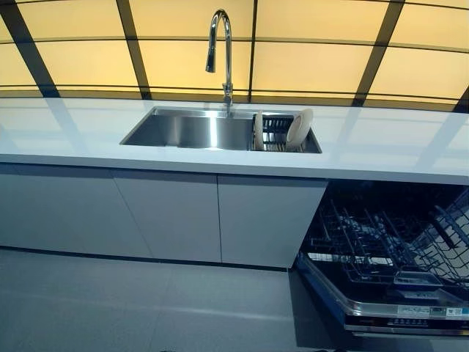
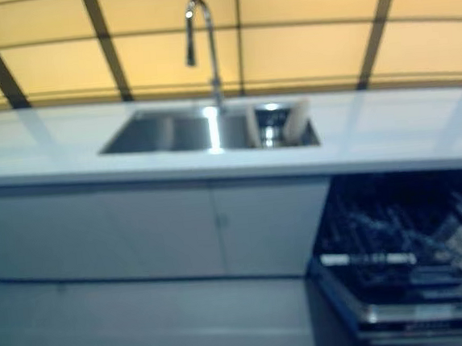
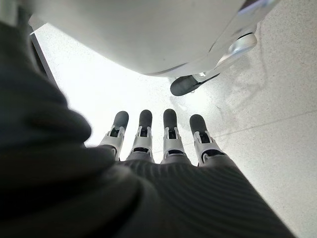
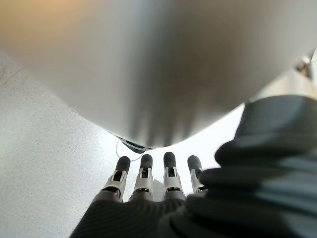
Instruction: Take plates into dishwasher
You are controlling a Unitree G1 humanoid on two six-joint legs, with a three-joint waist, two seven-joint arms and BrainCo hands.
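A white plate (image 1: 299, 126) stands on edge, leaning in a dark rack (image 1: 275, 133) at the right end of the steel sink (image 1: 187, 130), which is set into the white bench (image 1: 381, 150) below a tall curved tap (image 1: 220, 51). Lower right, the dishwasher (image 1: 388, 257) stands open with its wire basket pulled out. The left hand (image 3: 158, 144) and right hand (image 4: 148, 183) both hang with fingers straight and relaxed, holding nothing, over the floor (image 1: 110, 301).
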